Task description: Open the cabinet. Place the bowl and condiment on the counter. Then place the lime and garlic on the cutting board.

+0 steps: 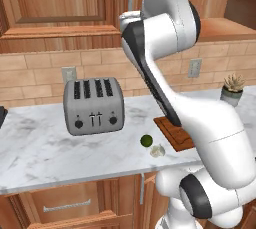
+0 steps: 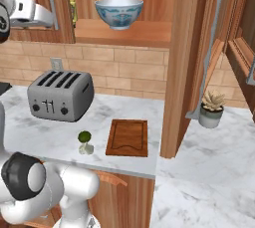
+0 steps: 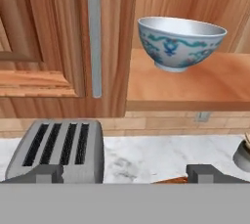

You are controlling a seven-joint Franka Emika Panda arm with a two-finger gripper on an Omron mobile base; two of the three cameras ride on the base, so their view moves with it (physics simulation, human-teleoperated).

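Your gripper (image 3: 125, 173) has its jaws spread wide, holding nothing. The bowl (image 3: 179, 42) stands on the open cabinet (image 3: 195, 83) shelf, above and to the right of the jaws in the hand view, so you probably need to rise and go forward-right.

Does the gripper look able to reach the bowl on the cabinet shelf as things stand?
Probably yes. The cabinet door stands open, the bowl sits near the shelf's front edge with nothing before it, and the gripper is open, facing it from just below.
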